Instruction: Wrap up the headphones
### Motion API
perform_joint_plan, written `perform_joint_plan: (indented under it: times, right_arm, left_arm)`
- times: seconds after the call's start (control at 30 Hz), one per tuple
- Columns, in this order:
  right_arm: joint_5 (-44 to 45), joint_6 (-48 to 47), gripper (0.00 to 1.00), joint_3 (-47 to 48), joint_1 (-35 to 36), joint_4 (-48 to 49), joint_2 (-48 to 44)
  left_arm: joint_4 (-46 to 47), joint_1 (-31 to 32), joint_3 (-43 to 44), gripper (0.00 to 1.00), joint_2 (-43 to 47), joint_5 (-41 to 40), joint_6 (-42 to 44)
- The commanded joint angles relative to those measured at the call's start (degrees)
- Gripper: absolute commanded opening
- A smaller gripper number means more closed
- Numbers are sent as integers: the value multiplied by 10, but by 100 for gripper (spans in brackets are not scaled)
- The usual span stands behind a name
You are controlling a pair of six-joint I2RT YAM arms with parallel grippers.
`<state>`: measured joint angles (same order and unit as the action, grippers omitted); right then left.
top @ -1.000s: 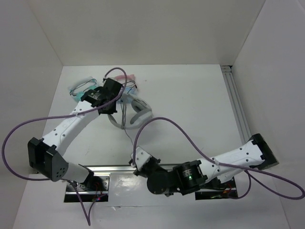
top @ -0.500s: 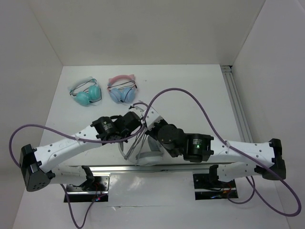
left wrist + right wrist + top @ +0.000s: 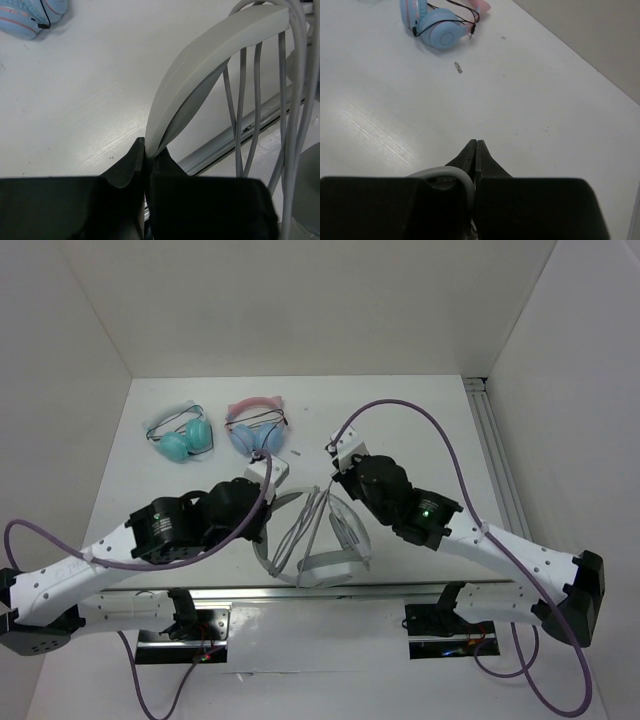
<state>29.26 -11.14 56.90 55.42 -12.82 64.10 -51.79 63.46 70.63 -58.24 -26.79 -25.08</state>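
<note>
Left claw (image 3: 145, 150) clamps the headband of the large white-and-grey over-ear headphones (image 3: 210, 55), at six o'clock above the white counter (image 3: 420, 420). Right claw (image 3: 476, 150) is pressed together.

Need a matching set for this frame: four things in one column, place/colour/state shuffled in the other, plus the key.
Column 1
1. white-and-grey headphones
2. teal headphones
3. cat-ear headphones
4. right gripper

Column 2
a. pink band, blue cups
b. headband pinched by the left gripper
c. jaws shut, tips over bare table
d. leftmost pair at the far side

Pairs: 1-b, 2-d, 3-a, 4-c
</note>
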Motion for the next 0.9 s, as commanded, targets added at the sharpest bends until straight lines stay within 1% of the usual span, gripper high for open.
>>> perform_joint_plan:
  times: [0.0, 0.07, 0.1, 0.17, 0.2, 0.23, 0.3, 0.47, 0.5, 0.57, 0.6, 0.63, 0.67, 0.7, 0.73, 0.77, 0.8, 0.83, 0.87]
  right_arm:
    - [-41, 19, 6, 20, -47, 57, -26]
    - [-93, 14, 12, 11, -47, 57, -31]
    - [-130, 14, 20, 11, -47, 57, -31]
    - [-186, 14, 28, 11, -61, 52, -36]
    - [-254, 14, 32, 18, -74, 39, -36]
    - [-283, 14, 33, 24, -80, 39, -36]
    - [-341, 21, 34, 24, -87, 39, -31]
    - [-375, 43, 34, -21, -87, 73, -14]
    - [-380, 50, 33, -32, -87, 93, -14]
    - [-380, 64, 29, -62, -87, 113, -20]
    - [-380, 69, 18, -83, -87, 136, -27]
    - [-387, 74, 12, -93, -87, 148, -33]
    - [-387, 81, 7, -104, -87, 161, -33]
    - [-387, 97, 6, -115, -87, 174, -41]
    - [-411, 104, 8, -126, -87, 199, -49]
    - [-421, 112, 13, -144, -87, 211, -49]
    - [-433, 127, 20, -151, -87, 232, -56]
    - [-457, 134, 31, -165, -87, 243, -56]
    - [-471, 143, 35, -170, -87, 255, -56]
  left_arm:
    - [-52, 18, 23, 0, 33, 128, 58]
    - [-46, 18, 40, 0, 46, 140, 58]
    - [-46, 18, 47, 0, 46, 140, 58]
    - [-53, 18, 63, 0, 46, 140, 64]
    - [-53, 18, 80, 0, 46, 130, 64]
    - [-59, 18, 89, 0, 39, 112, 64]
    - [-65, 18, 114, 0, 32, 104, 58]
    - [-59, 18, 159, 0, 27, 76, 47]
    - [-59, 18, 176, 0, 21, 76, 47]
    - [-59, 18, 192, 0, 16, 49, 42]
    - [-66, 18, 207, 0, 15, 34, 35]
    - [-66, 18, 213, 0, 10, 17, 28]
    - [-66, 18, 219, 0, 10, 3, 28]
    - [-66, 18, 219, 0, 10, -28, 17]
    - [-60, 18, 225, 0, 17, -41, 2]
    - [-54, 18, 225, 0, 17, -53, 2]
    - [-45, 18, 209, 0, 26, -72, -3]
    - [-36, 18, 201, 0, 35, -79, -3]
    - [-11, 18, 189, 0, 35, -85, -3]
